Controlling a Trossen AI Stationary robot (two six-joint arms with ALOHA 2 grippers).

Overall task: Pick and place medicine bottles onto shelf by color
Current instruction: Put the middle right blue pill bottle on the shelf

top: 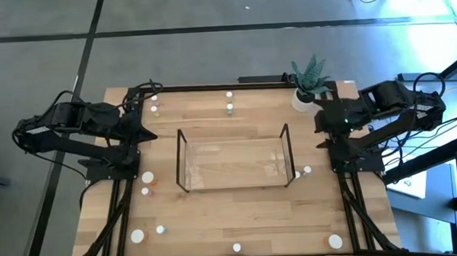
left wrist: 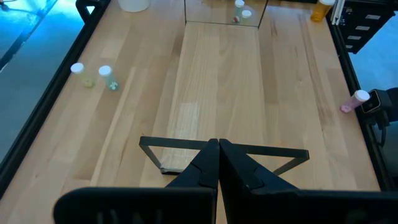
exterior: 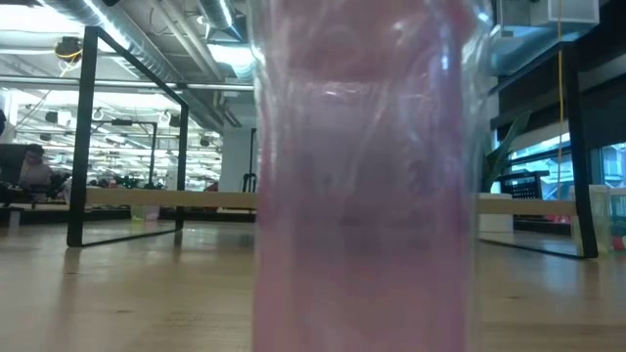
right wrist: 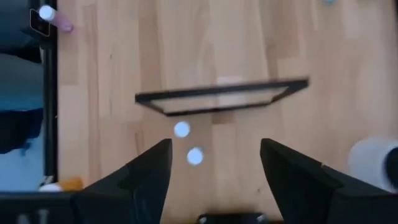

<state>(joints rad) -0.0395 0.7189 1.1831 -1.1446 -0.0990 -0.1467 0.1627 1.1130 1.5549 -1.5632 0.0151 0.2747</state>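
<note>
The clear shelf point(top: 234, 157) with thin dark edges stands in the middle of the table. Small white-capped medicine bottles are scattered around it: two beyond its far side point(top: 229, 101), some at the left point(top: 147, 184), some along the near edge point(top: 236, 247). Two more point(right wrist: 188, 142) stand by the shelf's right end, below and between the open fingers of my right gripper point(right wrist: 214, 168), which hangs above them and touches nothing. My left gripper point(left wrist: 217, 163) is shut and empty, off the shelf's left end point(left wrist: 224, 149). A pink bottle point(exterior: 367, 196) fills the low view.
A plant in a white pot point(top: 304, 99) stands at the far right corner, close to my right arm. Black frame bars run along the table's sides point(top: 116, 220). Bare wood lies between the shelf and the near edge.
</note>
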